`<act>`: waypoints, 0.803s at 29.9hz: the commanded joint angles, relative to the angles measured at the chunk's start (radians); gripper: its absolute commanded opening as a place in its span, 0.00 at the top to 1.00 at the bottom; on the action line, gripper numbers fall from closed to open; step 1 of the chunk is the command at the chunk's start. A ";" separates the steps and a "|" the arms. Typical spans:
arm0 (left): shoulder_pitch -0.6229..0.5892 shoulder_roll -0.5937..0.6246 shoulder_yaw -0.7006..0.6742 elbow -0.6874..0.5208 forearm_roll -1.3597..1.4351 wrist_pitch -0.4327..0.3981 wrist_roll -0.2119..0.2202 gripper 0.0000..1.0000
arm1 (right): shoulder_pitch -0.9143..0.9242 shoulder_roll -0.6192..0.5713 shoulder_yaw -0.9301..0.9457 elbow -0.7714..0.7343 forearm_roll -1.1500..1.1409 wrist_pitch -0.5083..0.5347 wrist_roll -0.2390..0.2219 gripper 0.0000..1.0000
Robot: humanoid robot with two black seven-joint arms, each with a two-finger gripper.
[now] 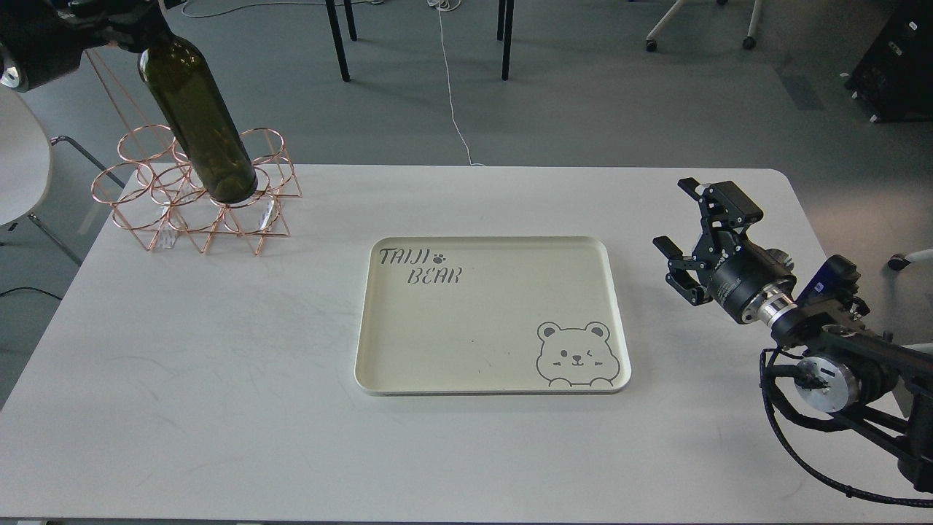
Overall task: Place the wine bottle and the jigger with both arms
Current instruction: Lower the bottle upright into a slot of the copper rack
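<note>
wine bottle (pixel 197 117) — dark olive glass, tilted, its base just above or resting in the copper wire rack (pixel 197 211) at the far left corner of the surface (pixel 219 364); whether glass and wire touch cannot be told. the neck runs up into the left claw (pixel 120 25) at the top left edge, where the fingers are cut off and dark, so the left claw's opening cannot be told, though the bottle appears to hang from it. the jigger is not seen anywhere in view. the right claw (pixel 689 240) hangs over the right side of the surface with its fingers spread apart, holding nothing and touching nothing. the cream tray (pixel 496 372), printed with a bear, lies between the two claws: well to the right of and nearer than the left claw, just to the left of the right claw, and it carries nothing.

step in hand, as a judgement: lowering the bottle into the rack. to do it well — line the base up with an open wire ring before going lower, keep the bottle in line with the ring as it moves, and lower it slowly so the base does not catch on the wire.
</note>
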 commanded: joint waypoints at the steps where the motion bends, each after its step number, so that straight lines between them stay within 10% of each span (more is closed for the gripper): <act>1: 0.001 -0.003 0.001 0.001 0.000 0.000 0.000 0.88 | 0.000 0.000 0.000 0.000 0.000 0.000 0.000 0.02; 24: 0.010 -0.093 0.021 0.070 -0.004 0.004 0.000 0.83 | 0.000 0.002 0.000 0.000 0.000 0.000 0.000 0.02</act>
